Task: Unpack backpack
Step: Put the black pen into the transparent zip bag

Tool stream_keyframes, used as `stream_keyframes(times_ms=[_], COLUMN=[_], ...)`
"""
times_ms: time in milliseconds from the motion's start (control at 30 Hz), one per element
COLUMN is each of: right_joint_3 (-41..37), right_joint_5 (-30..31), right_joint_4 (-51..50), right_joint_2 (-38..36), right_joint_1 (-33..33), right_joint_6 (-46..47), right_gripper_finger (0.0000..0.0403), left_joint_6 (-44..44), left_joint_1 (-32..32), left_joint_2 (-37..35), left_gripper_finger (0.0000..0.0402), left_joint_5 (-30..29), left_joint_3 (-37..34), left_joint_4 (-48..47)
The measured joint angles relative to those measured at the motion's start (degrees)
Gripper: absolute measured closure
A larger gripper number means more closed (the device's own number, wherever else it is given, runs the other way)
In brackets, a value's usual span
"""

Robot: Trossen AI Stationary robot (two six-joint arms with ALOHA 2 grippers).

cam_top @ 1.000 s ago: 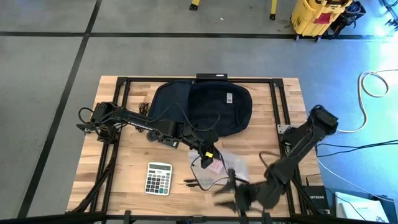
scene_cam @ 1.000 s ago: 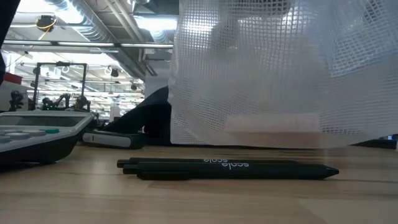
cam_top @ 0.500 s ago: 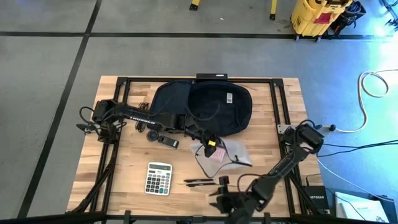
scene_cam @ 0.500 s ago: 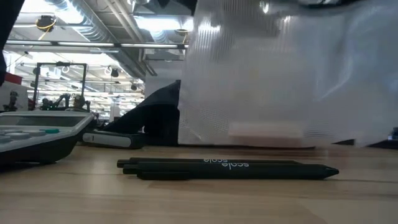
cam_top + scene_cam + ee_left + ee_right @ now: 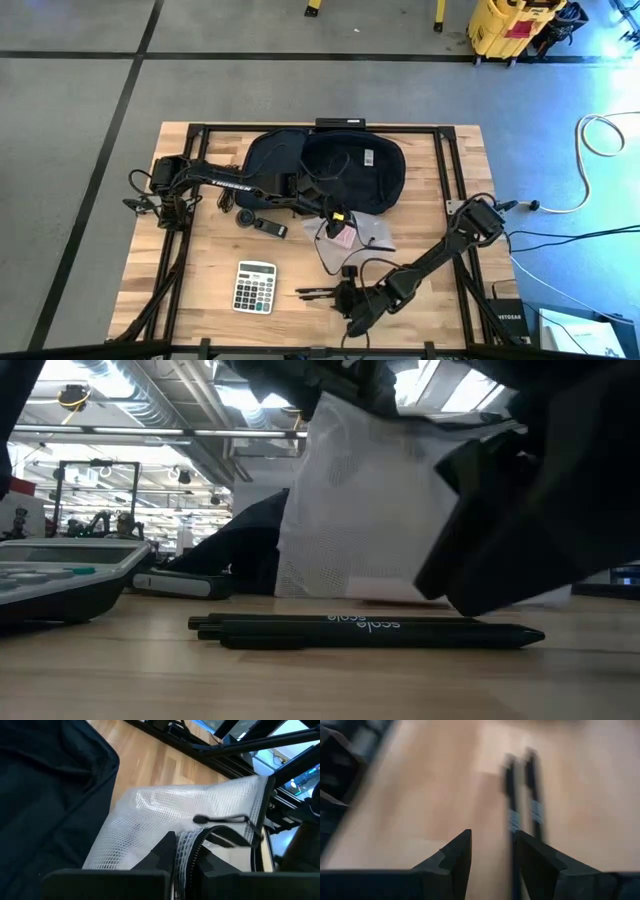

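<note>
At the tabletop's (image 5: 200, 255) far edge lies the backpack (image 5: 325, 170). Beside it, the left tool (image 5: 336, 222) is clamped on a mesh pouch (image 5: 350, 240). Near two pens (image 5: 318, 291), the right tool (image 5: 347, 296) hovers, fingers slightly apart.

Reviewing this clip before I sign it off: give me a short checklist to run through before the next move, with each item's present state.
1. Left tool shut on the mesh pouch: ok, the fingers pinch its edge in the left wrist view.
2. Mesh pouch out of the backpack: ok, it is held over the table just in front of the bag.
3. Right tool near the two pens: ok, it is beside their ends.
4. Right tool has a pen: not ok, its fingers stand apart with nothing between them.
5. Calculator out of the right arm's way: ok, it lies on the pens' far side.
6. Backpack empty: cannot tell, its inside is dark.
</note>
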Motion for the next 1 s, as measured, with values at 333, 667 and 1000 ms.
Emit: stream_keyframes(times_ms=[333,667,1000], right_joint_3=[0.0,0.0,0.1], right_joint_5=[1.4,-0.3,-0.1], right_joint_4=[0.7,0.5,-1.6], right_joint_2=[1.2,1.5,1.9], right_joint_1=[-1.7,-1.7,-1.8], right_joint_6=[-2.0,-2.7,-2.1], right_gripper_finger=[0.0269,0.0269,0.0270], left_joint_6=[0.2,0.4,0.2], left_joint_1=[0.2,0.1,-0.3], left_joint_2=[0.0,0.0,0.0], left_gripper_finger=[0.0402,0.0402,0.0402], left_joint_5=[0.4,0.6,0.6], left_joint_3=[-0.4,-0.4,-0.4], left_joint_4=[0.1,0.1,0.0])
